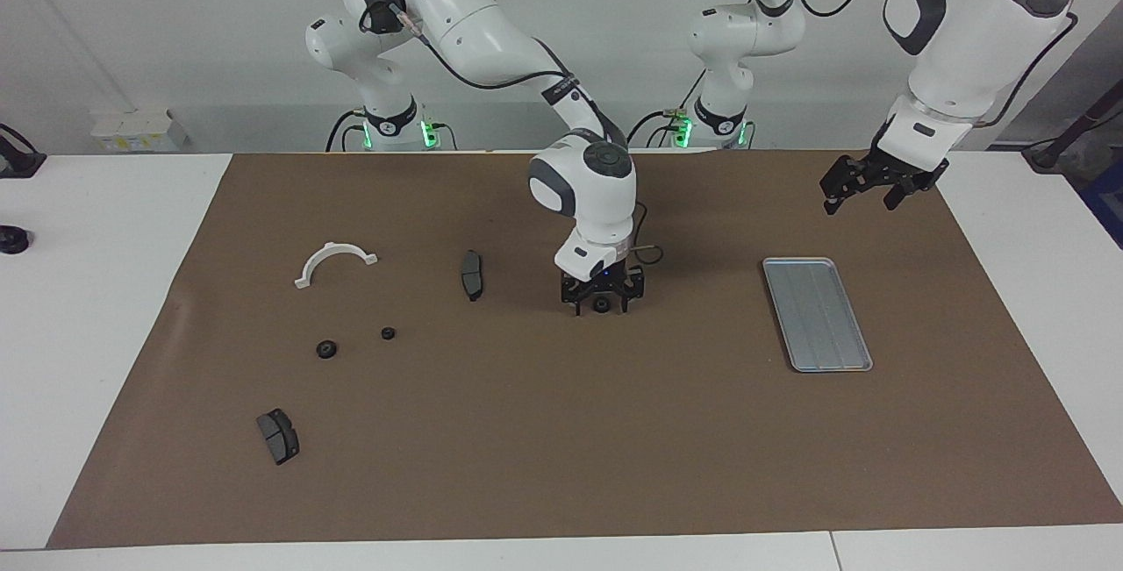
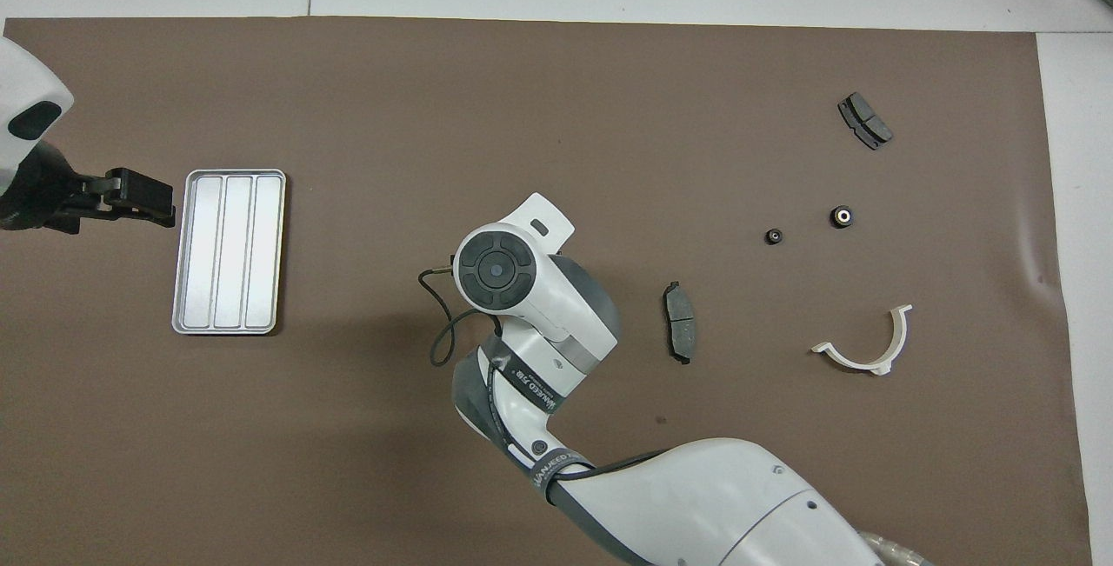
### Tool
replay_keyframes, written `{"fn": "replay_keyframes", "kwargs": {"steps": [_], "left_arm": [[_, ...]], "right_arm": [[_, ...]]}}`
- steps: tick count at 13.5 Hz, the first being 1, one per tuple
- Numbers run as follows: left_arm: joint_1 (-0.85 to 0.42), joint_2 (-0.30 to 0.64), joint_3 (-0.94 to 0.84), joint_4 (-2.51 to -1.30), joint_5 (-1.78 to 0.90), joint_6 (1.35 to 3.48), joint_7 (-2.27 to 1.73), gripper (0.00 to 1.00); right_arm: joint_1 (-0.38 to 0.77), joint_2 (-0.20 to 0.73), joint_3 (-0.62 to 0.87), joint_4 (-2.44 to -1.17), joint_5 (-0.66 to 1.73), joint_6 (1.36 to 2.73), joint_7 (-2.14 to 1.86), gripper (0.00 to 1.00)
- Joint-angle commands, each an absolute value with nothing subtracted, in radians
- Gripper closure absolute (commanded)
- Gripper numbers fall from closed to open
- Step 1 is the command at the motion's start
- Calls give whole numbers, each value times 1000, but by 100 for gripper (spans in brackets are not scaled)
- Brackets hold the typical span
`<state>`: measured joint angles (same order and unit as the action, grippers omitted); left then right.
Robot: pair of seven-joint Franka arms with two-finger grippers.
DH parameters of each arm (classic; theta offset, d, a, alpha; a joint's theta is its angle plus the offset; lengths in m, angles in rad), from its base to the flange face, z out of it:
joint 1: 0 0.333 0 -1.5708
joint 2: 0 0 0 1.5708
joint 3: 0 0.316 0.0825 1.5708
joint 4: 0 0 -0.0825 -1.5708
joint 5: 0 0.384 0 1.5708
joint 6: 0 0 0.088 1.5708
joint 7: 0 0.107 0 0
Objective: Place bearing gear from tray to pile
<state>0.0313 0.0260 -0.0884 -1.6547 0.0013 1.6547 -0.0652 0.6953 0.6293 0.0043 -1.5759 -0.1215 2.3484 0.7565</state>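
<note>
Brown mat (image 1: 561, 448) is covering the desk (image 1: 105, 290). Pile bracket (image 1: 334, 260) and brake pad (image 1: 472, 274) are lying beside the right jaws, which are straddling the bearing gear (image 1: 601, 304), spread, ready to pinch. The tray (image 1: 817, 314) is sitting bare just below the left jaws, which are hanging spread and idle.

Robotics lab. Two white robot arms (image 1: 491, 36) bolted at edge of white bench (image 1: 96, 290), green status lights at bases. Brown mat (image 1: 561, 448) over work area, bare white wall, loose cabling. Mech. parts scattered: brake pads (image 1: 472, 274), metal tray (image 1: 817, 314).
</note>
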Motion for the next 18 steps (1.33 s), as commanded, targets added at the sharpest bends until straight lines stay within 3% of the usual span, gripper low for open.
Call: {"fn": "replay_keyframes", "kwargs": {"steps": [1,3,6,7,11,18], "left_arm": [[34,-9,-86,-1697,-9,1677,-52,0],[32,-9,-86,-1697,-11,1677,-52,0],[32,-9,-86,-1697,-9,1675,-52,0],[34,-9,-86,-1697,-9,1677,-52,0],[34,-9,-86,-1695,-9,1677,-58,0],[32,-9,-86,-1694,-9,1674,-60,0]], "right_arm": [[703,607,6,-1606,-141,2370,779,21],[707,607,5,-1606,-143,2367,781,40],[713,607,2,-1595,-156,2353,785,90],[715,607,0,-1592,-164,2350,817,100],[693,589,-6,-1575,-213,2332,841,100],[464,535,5,-1595,-195,2349,591,100]]}}
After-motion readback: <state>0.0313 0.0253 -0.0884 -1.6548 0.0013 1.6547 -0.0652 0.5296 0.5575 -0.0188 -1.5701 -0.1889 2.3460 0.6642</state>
